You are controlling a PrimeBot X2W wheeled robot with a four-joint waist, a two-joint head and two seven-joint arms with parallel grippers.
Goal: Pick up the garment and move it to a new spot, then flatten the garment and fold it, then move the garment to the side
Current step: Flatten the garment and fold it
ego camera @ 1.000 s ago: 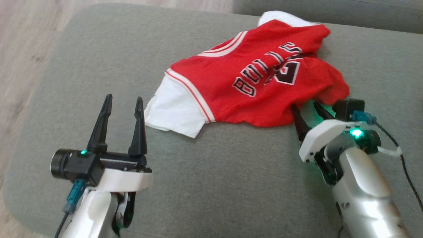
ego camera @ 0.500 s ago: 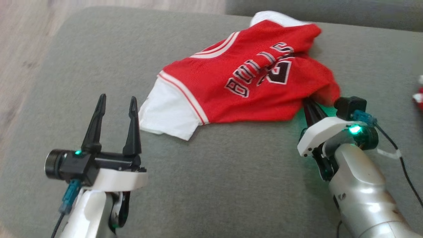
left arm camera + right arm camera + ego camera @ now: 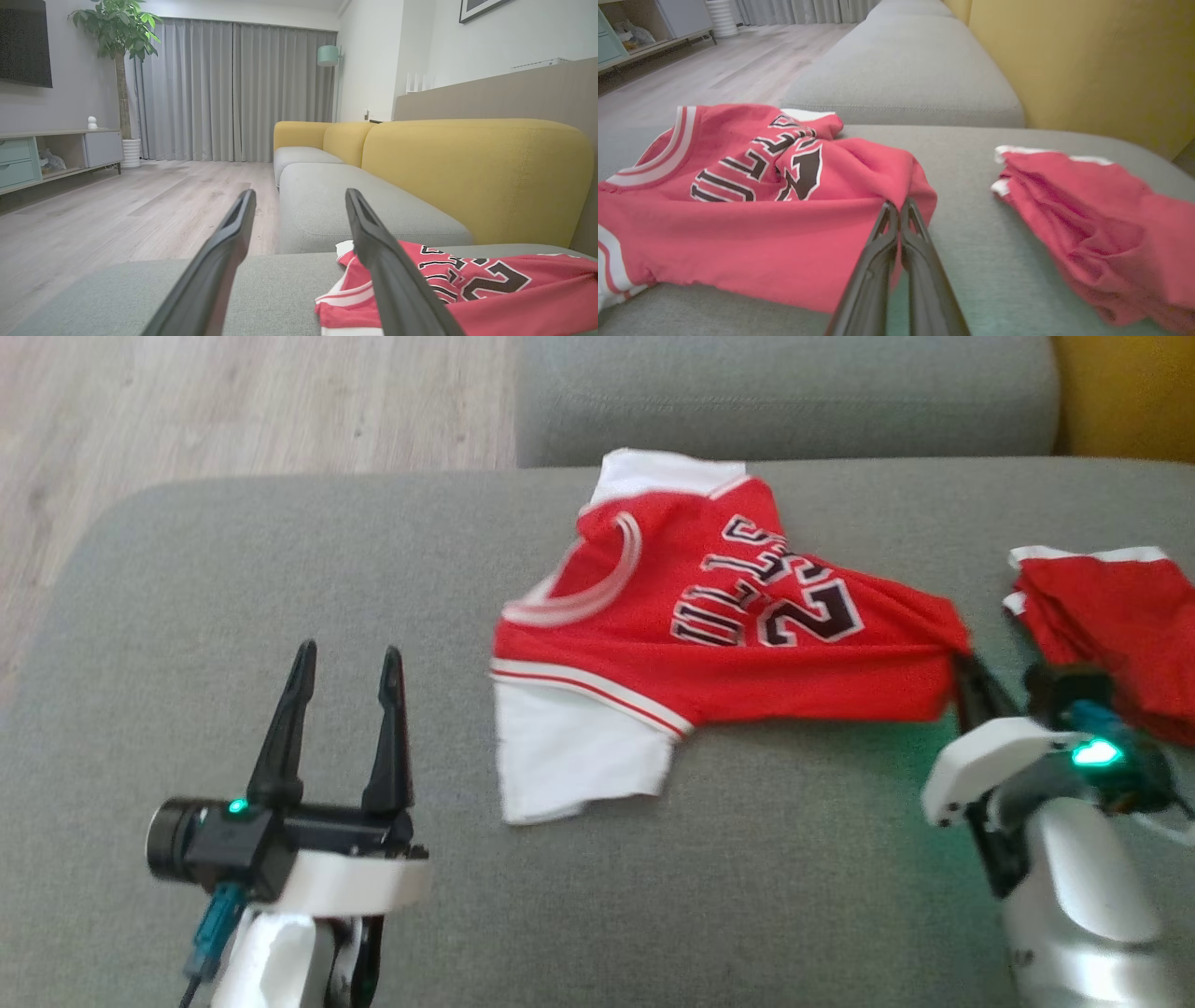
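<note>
The red mesh jersey (image 3: 738,653), trimmed in white, is spread crumpled at the middle of the grey woven sofa cushion (image 3: 653,896). It is judged light, limp and prone to bunching, and best taken at hem corners or shoulders. Its 3 o'clock corner is pinched between the closed fingers of the right gripper (image 3: 962,672). The left gripper (image 3: 345,658), at 8 o'clock, is spread wide and empty. A second red garment (image 3: 1111,625) lies near at 3 o'clock.

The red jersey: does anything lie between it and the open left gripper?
Nothing visible does. Only bare grey cushion separates the left gripper from the white sleeve of the red jersey. The right gripper is shut on the jersey's right corner, and a second red garment lies apart, farther right.
</note>
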